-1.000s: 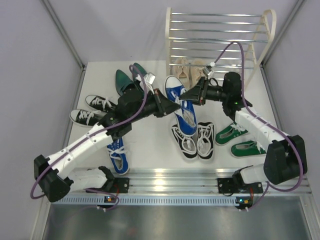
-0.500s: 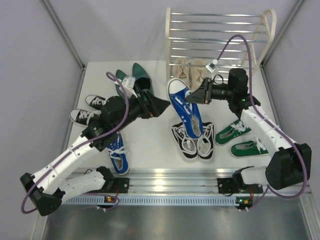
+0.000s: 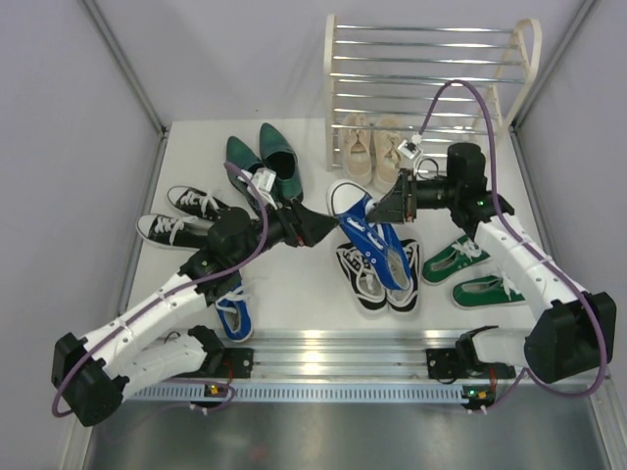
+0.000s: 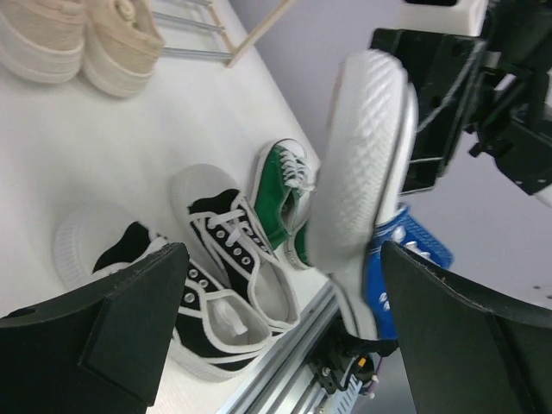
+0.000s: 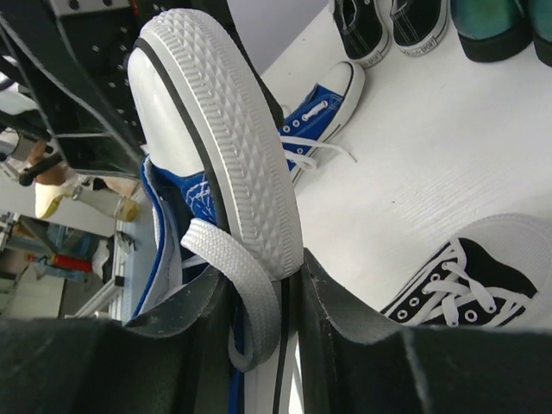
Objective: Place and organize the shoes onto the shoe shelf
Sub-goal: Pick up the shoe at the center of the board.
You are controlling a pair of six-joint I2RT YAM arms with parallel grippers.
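12 shoes (image 3: 359, 280) (6 prs), 1 shelf (image 3: 331, 88), 2 arms (image 3: 509, 245).

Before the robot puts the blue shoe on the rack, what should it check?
1. Grip: right pincer shut on the blue sneaker: ok.
2. Helper: left pincer open, not holding the sneaker: ok.
3. Space: upper bars of the shoe shelf free of shoes: ok.
4. Room beside the beige lace-ups at the shelf's foot: cannot tell, hidden from above.
5. Partner: other blue sneaker ready to follow: not ok, it lies unheld on the table.
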